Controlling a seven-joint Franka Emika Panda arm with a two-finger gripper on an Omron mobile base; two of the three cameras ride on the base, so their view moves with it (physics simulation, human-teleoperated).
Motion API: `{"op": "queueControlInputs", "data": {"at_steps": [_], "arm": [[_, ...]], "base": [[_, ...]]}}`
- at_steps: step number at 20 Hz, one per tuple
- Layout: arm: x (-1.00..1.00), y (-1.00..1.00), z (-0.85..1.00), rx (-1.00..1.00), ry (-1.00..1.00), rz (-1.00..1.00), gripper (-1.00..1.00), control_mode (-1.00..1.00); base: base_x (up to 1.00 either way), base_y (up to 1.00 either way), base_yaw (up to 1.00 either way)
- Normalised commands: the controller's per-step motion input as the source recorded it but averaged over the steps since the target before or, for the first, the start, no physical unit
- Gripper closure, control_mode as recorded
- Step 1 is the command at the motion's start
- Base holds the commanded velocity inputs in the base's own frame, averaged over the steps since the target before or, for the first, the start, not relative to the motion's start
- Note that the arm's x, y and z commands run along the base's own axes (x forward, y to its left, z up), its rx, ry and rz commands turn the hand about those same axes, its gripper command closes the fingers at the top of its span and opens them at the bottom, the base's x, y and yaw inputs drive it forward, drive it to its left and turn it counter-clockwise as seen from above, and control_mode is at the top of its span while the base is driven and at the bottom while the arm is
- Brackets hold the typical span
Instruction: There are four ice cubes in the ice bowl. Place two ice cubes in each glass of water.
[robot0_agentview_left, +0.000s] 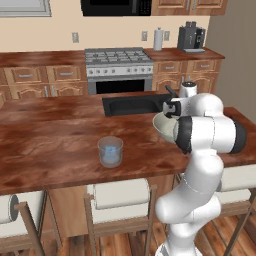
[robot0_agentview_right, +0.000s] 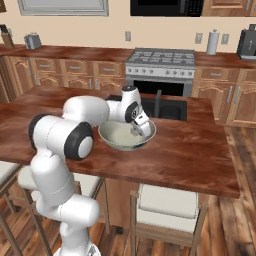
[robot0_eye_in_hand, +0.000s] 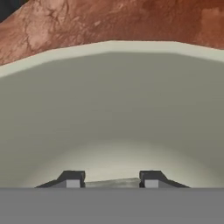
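The ice bowl (robot0_agentview_right: 116, 142) is a wide, pale grey-green bowl on the wooden island, also seen behind the arm (robot0_agentview_left: 159, 126). My gripper (robot0_agentview_right: 139, 131) reaches down into it from above. In the hand view the bowl's inner wall (robot0_eye_in_hand: 109, 100) spreads out ahead. My gripper (robot0_eye_in_hand: 112, 182) sits at the bowl's bottom, and a pale ice cube (robot0_eye_in_hand: 112, 183) spans the gap between the two fingertips, which are closed on it. A short, clear, blue-tinted glass of water (robot0_agentview_left: 110, 151) stands on the island to the bowl's left, apart from the gripper.
A dark sink (robot0_agentview_left: 132, 105) with a faucet (robot0_agentview_right: 158, 98) is set in the island just behind the bowl. Stools (robot0_agentview_left: 120, 195) stand along the near edge. A stove (robot0_agentview_left: 118, 62) and cabinets line the back wall.
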Motion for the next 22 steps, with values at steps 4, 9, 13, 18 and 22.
{"op": "queueControlInputs", "data": {"at_steps": [4, 9, 13, 18, 22], "arm": [[-0.6, 0.04, 0.28, 0.17, -0.01, -0.01, 1.0, -1.0], [-0.64, 0.18, 0.24, 0.15, 0.0, 0.01, 1.0, -1.0], [-0.4, 0.41, 0.2, 0.12, -0.01, 0.02, 1.0, -1.0], [-0.5, 0.55, 0.25, 0.08, -0.05, 0.02, 1.0, -1.0], [-0.66, 0.53, 0.42, 0.01, -0.01, 0.05, 1.0, -1.0]], "base": [[0.0, 0.0, 0.0], [0.0, 0.0, 0.0], [0.0, 0.0, 0.0], [0.0, 0.0, 0.0], [0.0, 0.0, 0.0]]}}
